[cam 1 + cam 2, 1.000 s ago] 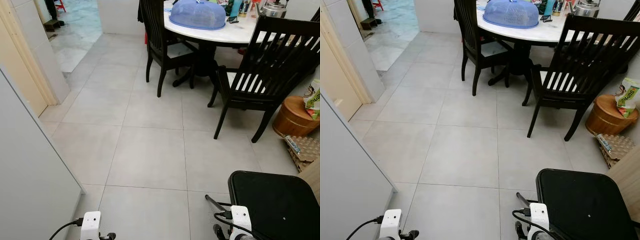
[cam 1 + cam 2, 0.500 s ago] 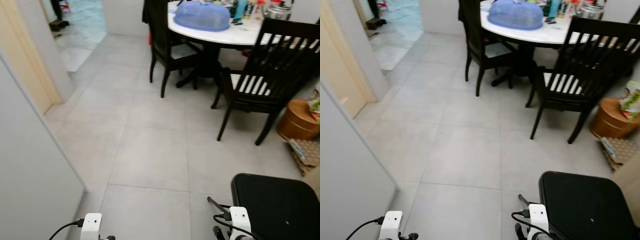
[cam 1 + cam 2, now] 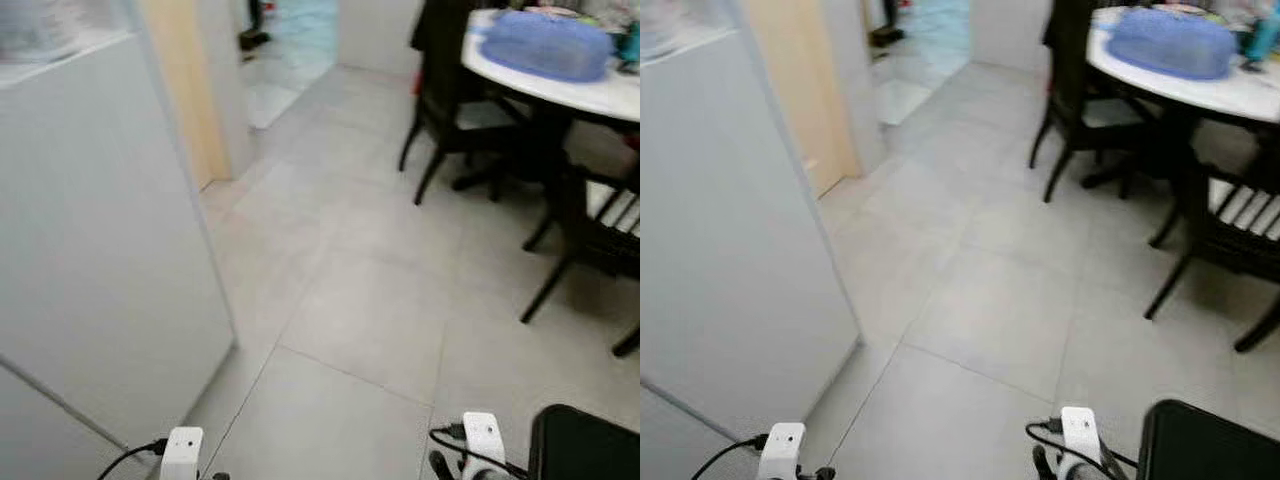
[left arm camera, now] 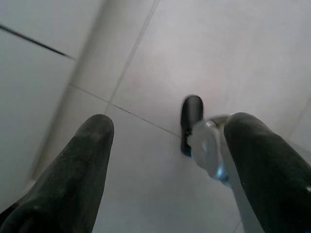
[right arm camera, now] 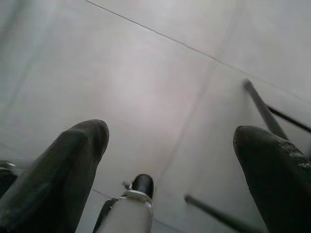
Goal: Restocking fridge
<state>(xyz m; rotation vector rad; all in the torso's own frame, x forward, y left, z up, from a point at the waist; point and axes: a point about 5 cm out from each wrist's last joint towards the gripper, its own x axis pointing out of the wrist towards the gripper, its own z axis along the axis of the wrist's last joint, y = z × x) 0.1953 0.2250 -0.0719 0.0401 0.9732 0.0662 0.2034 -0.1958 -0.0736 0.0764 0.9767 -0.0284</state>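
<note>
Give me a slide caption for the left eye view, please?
Blurred view mid-walk: a white fridge on the left, grey tiled floor ahead, dining table with dark chairs beyond.

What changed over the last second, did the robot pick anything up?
No. The camera swung left: the fridge now looms large at left, while the table and chairs slid right. Both grippers, left and right, stay open and empty over the floor.
</note>
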